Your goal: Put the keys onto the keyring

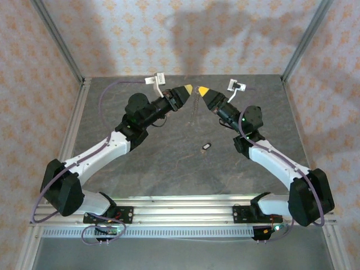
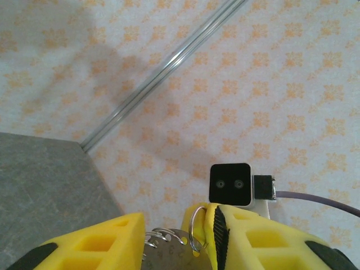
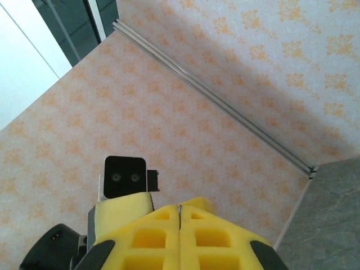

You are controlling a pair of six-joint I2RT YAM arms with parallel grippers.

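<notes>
**Mia:** Yellow fingers (image 2: 107, 244) are right up close at the bottom of the left wrist view. What sits between them?

**Tom:** The keyring (image 2: 191, 226). It is a thin shiny loop. It is beside a flat silver piece (image 2: 169, 256) with a little coil on it. The loop is right next to a black ribbed strip (image 2: 219, 239) on the yellow block to its right.

**Mia:** Is the left hand (image 1: 187, 89) holding it?

**Tom:** Its fingers are a bit apart, and the metal is in the gap. I cannot tell if they squeeze it.

**Mia:** And the right hand (image 1: 202, 90)?

**Tom:** Its 2 fingers are pressed tight together. In its own wrist view I see just a thin line where they meet. I cannot tell if it pinches the loop.

**Mia:** Where are the 2 hands?

**Tom:** Both are lifted up over the far part of the grey surface (image 1: 169, 163). They point at each other, and their yellow tips almost touch.

**Mia:** Where is the key (image 1: 206, 147)?

**Tom:** I see 1 key. It lies flat on the surface, well apart from both hands and closer to the right arm (image 1: 270, 160). It is tiny and dark, with a light end.

**Mia:** What is the black box (image 2: 229, 183) above the loop?

**Tom:** It is a small box with 2 round eyes. It sits on the other arm, and a purple cable (image 2: 315, 198) runs out of its side. Behind it is a wall (image 2: 292, 84) with orange flowers.
</notes>
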